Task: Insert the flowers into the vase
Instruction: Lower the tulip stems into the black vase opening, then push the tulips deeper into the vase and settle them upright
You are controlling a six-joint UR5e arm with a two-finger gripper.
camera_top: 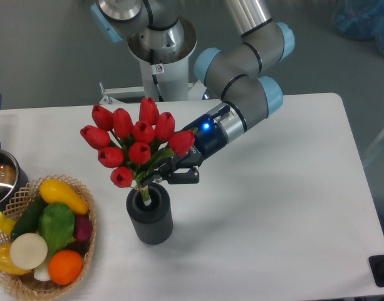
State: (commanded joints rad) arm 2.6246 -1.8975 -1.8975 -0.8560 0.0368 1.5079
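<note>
Hand (159,177), a black two-finger unit on the grey and blue arm, was pinching the bunch of red closed tulip flowers (136,145) low on the leaves, just above the short bundled stems. I read the stem tips as already inside the mouth of the dark grey ribbed cylindrical vase (150,217), which stood on the white desk (273,207) directly below and slightly left of the hand. The bunch's long axis ran from the vase mouth up and to the left, tilted off vertical, with the heads leaning away from the arm. I judged that the coming move turned on this: the stems needed to travel downward along the vase's upright axis, so the tilt had to be reduced before release.
</note>
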